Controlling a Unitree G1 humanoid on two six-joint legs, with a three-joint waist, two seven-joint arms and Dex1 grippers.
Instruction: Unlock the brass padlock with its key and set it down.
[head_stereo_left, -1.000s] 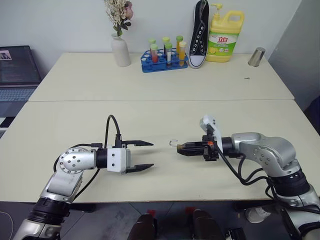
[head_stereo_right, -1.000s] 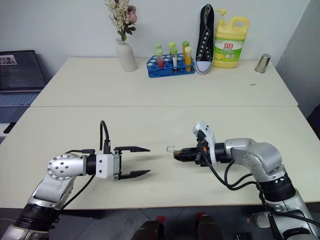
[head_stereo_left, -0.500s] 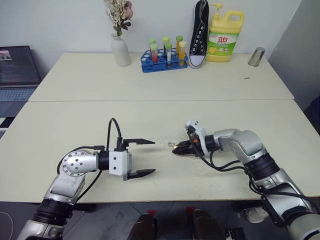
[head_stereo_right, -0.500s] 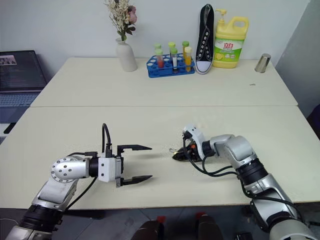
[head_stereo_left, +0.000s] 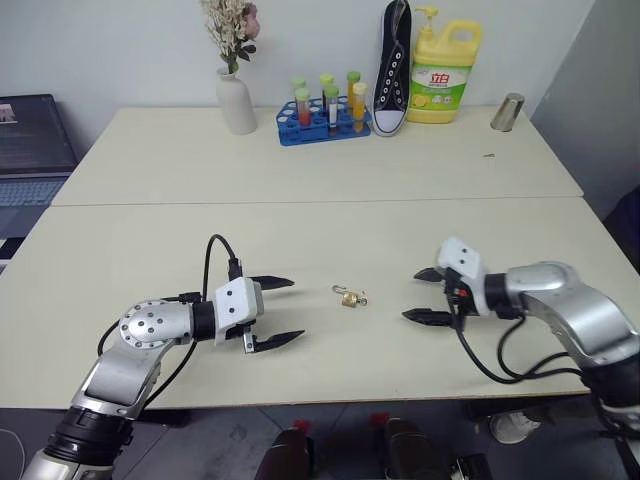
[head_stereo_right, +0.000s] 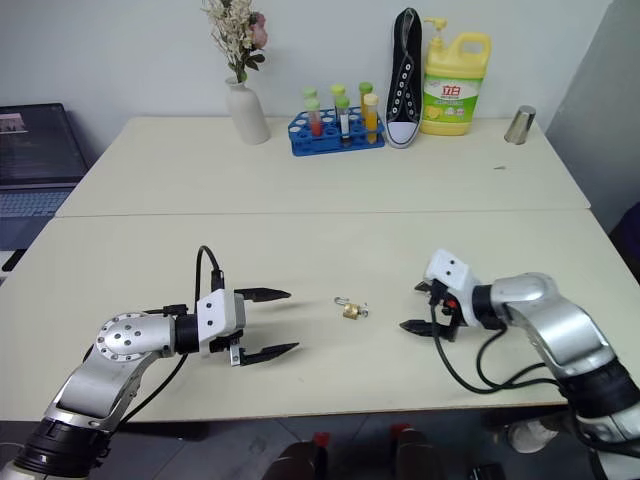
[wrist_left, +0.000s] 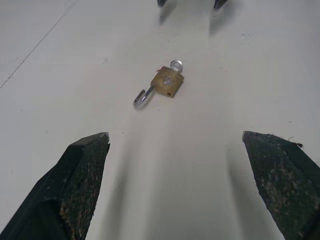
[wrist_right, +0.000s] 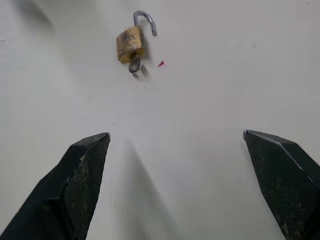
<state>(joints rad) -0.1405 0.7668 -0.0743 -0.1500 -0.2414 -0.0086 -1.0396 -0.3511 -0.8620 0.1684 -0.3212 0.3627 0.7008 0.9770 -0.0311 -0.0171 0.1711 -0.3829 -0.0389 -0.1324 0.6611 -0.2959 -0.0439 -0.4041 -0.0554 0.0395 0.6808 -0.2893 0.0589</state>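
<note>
The small gold-coloured brass padlock (wrist_right: 130, 44) lies flat on the cream tabletop (head_stereo_left: 300, 180) midway between the arms, its thin silver shackle swung out of the body and its tiny silvery key (wrist_right: 134, 64) in the keyhole. The black-fingered left gripper (head_stereo_left: 275, 312) at its nine o'clock and the right gripper (head_stereo_left: 426, 296) at its three o'clock both gape wide, holding nothing. Unlocking and setting down look done, with seemingly nothing left.

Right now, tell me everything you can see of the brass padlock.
The brass padlock is a tiny gold-coloured block, scuffed, with a thin silver U-shaped shackle swung open, one leg out of the body. It lies flat on the cream table, midway between the open left gripper and open right gripper, neither touching it. A small silvery key with a round head sticks out of the end opposite the shackle.
</note>
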